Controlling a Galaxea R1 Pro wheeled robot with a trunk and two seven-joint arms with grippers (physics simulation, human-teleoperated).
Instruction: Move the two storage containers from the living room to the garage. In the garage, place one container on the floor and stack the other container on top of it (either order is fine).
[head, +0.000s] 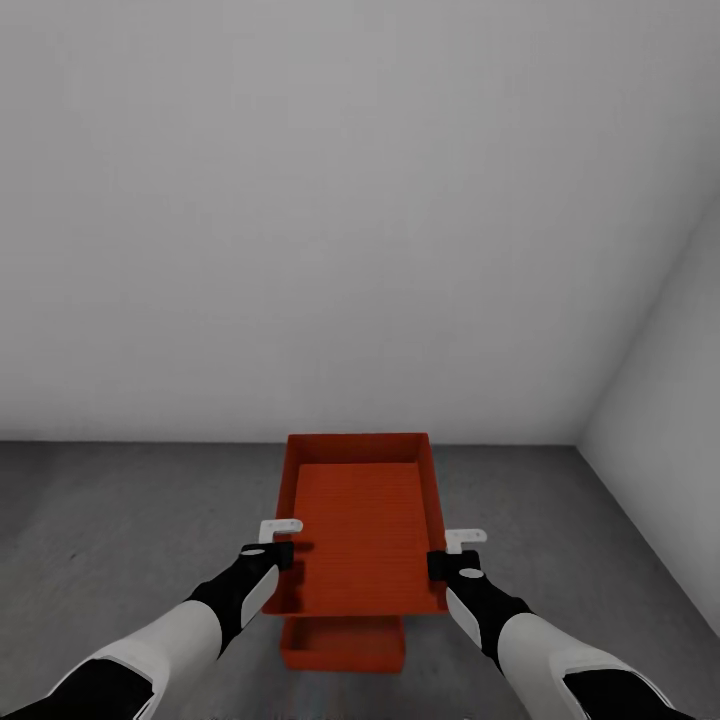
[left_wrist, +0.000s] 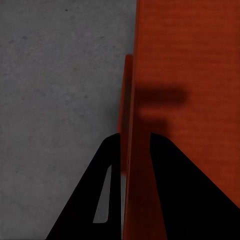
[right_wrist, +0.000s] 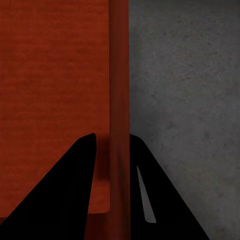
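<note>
Storage containers, two orange-red rectangular open-topped bins with thin plain walls, were both in the garage, in front of the pale grey back wall (head: 350, 200) near the room's right-hand corner. One bin, the upper container (head: 362, 520), was held up between the two arms, level and lengthwise away from the robot. The other, the lower container (head: 343, 645), sat on the dark grey speckled concrete floor (head: 120, 520), and only its near end showed from under the held one, closer to the robot.

The left gripper (head: 281, 541) pinched the upper bin's left long wall, one black finger (left_wrist: 107, 200) outside and the other inside, as the left wrist view showed. The right gripper (head: 452, 551) pinched the right long wall in the same way, with the thin wall (right_wrist: 119, 125) running between its two fingers.

By my judgement, the carrying part was over: both bins had reached the garage and one already lay on the concrete. What was left was the stacking. The held bin seemed to hang above and somewhat farther from the robot than the lower one, so it would probably need drawing back into line, lowering until it rested on the lower bin, and then releasing with both jaws.
</note>
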